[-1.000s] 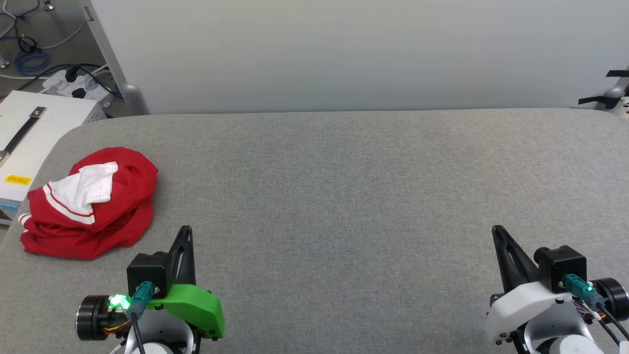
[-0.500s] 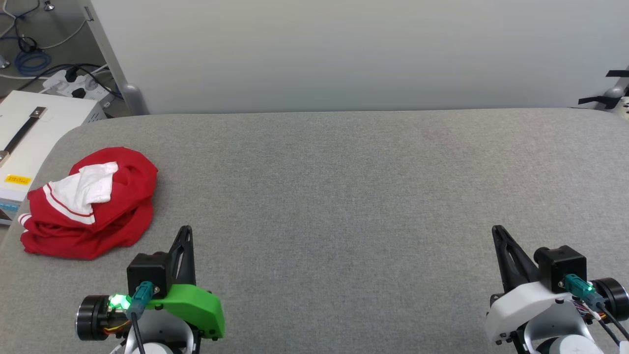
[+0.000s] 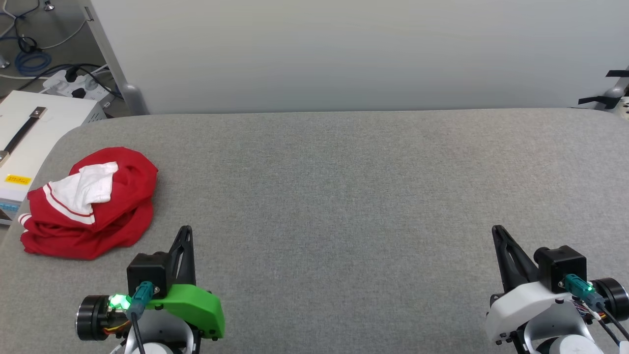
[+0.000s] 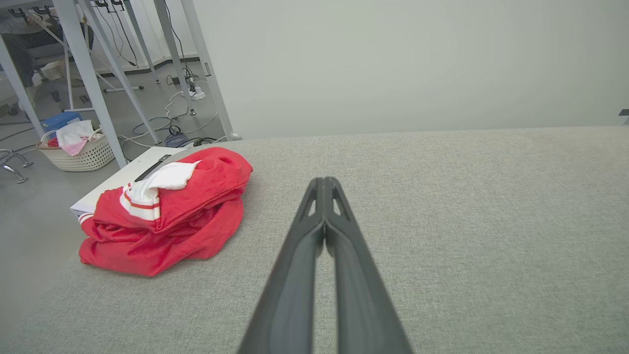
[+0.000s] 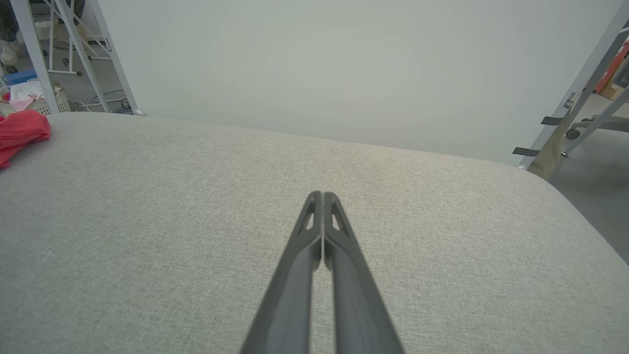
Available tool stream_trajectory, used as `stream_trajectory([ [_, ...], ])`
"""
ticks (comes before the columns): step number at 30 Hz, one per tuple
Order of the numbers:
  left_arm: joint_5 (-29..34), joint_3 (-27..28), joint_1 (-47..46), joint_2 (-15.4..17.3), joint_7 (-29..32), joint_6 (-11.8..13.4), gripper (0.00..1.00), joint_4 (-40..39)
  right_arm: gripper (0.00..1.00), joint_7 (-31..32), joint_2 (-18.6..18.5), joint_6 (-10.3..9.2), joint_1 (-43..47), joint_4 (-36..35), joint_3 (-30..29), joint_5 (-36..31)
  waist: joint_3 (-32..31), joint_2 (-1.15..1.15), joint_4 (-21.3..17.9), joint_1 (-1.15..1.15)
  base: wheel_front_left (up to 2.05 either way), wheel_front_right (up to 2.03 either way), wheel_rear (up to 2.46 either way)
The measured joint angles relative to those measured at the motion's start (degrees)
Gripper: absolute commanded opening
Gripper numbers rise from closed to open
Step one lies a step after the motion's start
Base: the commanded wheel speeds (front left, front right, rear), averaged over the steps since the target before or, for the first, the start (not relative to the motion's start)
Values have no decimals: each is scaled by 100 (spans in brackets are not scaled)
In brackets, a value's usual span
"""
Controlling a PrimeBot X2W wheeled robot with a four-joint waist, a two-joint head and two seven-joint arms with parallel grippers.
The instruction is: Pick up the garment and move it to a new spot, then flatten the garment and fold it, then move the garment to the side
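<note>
The garment, a red T-shirt with a white sleeve and striped trim, lies crumpled in a heap at the left end of the grey padded table. The left wrist view has the garment to the left of my fingers, and a red edge of the garment sits at the far left of the right wrist view. My left gripper rests shut near the front edge, just right of the heap and apart from it. My right gripper is shut at the front right, far from the cloth. Both hold nothing.
A white box with a strap stands off the table's left end, with cables and a power strip on the floor behind it. A pale wall panel runs along the table's far edge. A basket of clothes sits on the floor.
</note>
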Motion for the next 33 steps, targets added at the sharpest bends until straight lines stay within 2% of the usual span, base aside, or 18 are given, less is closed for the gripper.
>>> stream_trajectory([
  [16,0,0,0,0,0,0,0,0,0,0,0,0,0,0,0,1,0,0,0,0,0,0,0],
  [17,-1,0,0,0,0,0,100,0,100,0,0,0,1,0,0,1,0,0,0,0,0,0,0],
  [18,-2,-1,3,1,0,0,0,-1,0,0,0,0,3,0,0,4,0,0,0,0,0,0,0],
  [19,-2,-1,3,1,0,0,100,-1,100,0,1,0,3,0,1,4,0,0,0,0,0,0,0],
  [33,-2,-65,4,3,-109,110,100,-14,100,-97,1,0,4,-18,-77,33,4,0,1,0,0,0,0],
])
